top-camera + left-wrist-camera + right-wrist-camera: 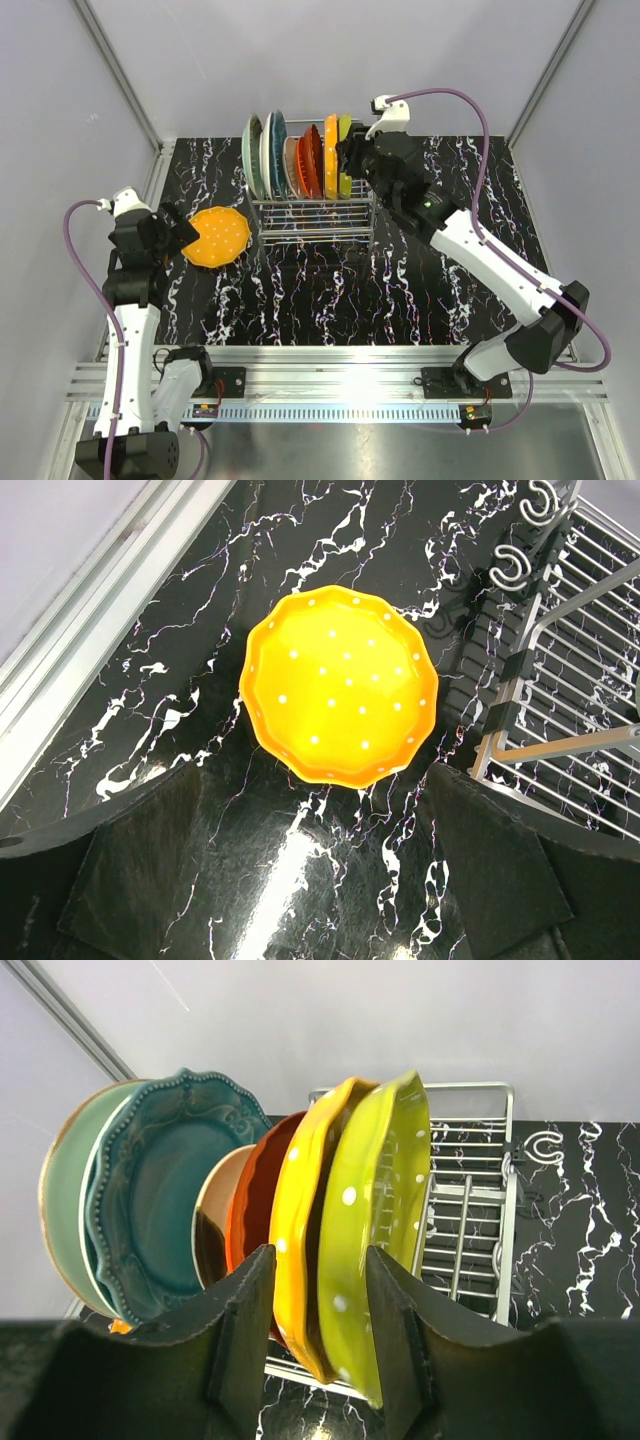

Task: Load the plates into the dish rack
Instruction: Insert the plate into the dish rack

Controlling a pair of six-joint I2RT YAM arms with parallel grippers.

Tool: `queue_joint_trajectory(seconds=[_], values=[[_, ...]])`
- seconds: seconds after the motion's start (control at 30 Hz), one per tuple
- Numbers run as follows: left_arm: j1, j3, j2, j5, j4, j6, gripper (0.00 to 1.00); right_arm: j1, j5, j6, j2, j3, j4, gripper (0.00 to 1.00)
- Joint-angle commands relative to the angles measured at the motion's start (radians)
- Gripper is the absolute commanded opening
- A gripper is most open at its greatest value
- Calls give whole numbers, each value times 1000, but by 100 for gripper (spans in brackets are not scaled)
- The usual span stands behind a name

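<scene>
Your right arm [480,250] reached far across the black table [400,290] to the right end of the dish rack [315,228]. The right gripper [318,1252] was up by the tops of the last plates there. Its fingers [245,1330] stood apart, one on each side of the upper edge of the yellow-green plate [385,1180]. I could not tell if the fingers touched that plate.

Your left arm [135,300] stood bent at the left side of the table. The left gripper [175,232] hung over the table with its fingers spread wide and nothing between them. Just in front of it, the dotted plate [218,237] lay flat on the table, near the left end of the rack but not touching it.

At least seven plates stood on edge in the far part of the rack, packed close. From the left they were the pale green plate [65,1190], the white plate, the teal plate [165,1200], the cream plate [212,1220], then the red-orange, orange and yellow-green ones. The near part of the rack was bare wire.
</scene>
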Motion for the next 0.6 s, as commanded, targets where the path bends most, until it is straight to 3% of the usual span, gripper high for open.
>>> queue_joint_trajectory(seconds=[0.0, 0.33, 0.57], values=[[-5, 15, 1, -3, 26, 20, 99, 10, -11, 0, -82, 41, 33, 49], [-5, 15, 4, -4, 26, 23, 99, 9, -13, -25, -163, 9, 15, 59], [-3, 14, 34, 0, 23, 18, 99, 9, -62, -35, -255, -72, 16, 57]])
